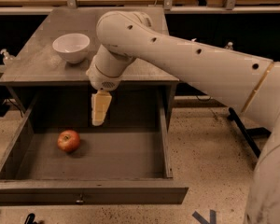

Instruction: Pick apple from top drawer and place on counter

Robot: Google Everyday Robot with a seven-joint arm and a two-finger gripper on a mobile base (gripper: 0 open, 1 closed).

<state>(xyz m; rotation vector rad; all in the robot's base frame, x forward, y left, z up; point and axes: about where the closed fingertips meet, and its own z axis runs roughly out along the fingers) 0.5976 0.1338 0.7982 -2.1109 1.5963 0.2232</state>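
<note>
Gripper (99, 118): hangs pointing down just below the counter's front edge, over the rear part of the drawer floor.
Gripper state: cannot tell from this view whether it is wide or narrow.
Gripper to apple: apart; the apple lies lower left of its tip.
Apple (68, 140): rests on the floor of the top drawer, in the left half, near the left wall, about midway between rear and front.
Top drawer (126, 191): pulled fully out; knob (79, 200) sits left of centre on the front panel.
Counter (37, 65): carries a white bowl (71, 46) near its left edge.
Arm (186, 62): crosses the counter's right front corner.
</note>
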